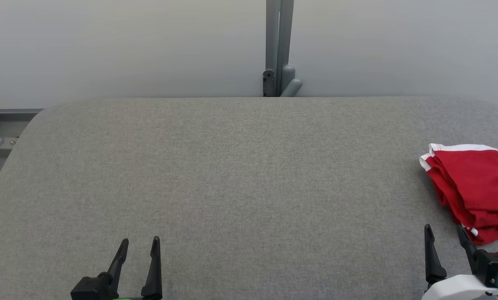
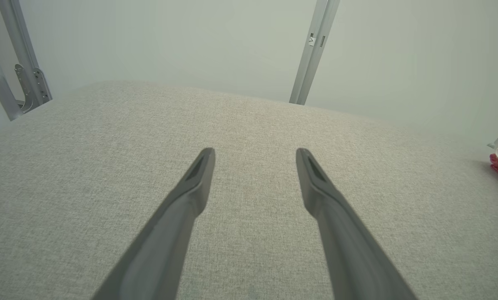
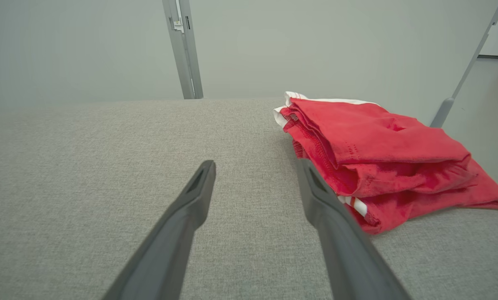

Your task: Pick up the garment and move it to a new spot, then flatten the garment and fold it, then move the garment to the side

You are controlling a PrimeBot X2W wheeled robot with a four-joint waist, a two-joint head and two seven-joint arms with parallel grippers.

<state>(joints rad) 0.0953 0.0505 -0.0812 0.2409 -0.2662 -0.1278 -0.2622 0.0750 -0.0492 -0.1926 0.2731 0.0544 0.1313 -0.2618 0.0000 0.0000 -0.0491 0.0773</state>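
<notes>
Right fingers (image 3: pixel 178 225) stand apart, just beside the folded red garment (image 3: pixel 382 158).

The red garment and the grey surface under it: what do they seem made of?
Red garment: soft knit fabric, possibly cotton jersey, matte; it folds limply and shows stitched hems. Grey surface: apparently woven upholstery cloth, matte; a fine heathered weave shows.

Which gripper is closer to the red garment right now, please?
The right. The right gripper is just beside the red garment; the left gripper is far across the grey table.
</notes>
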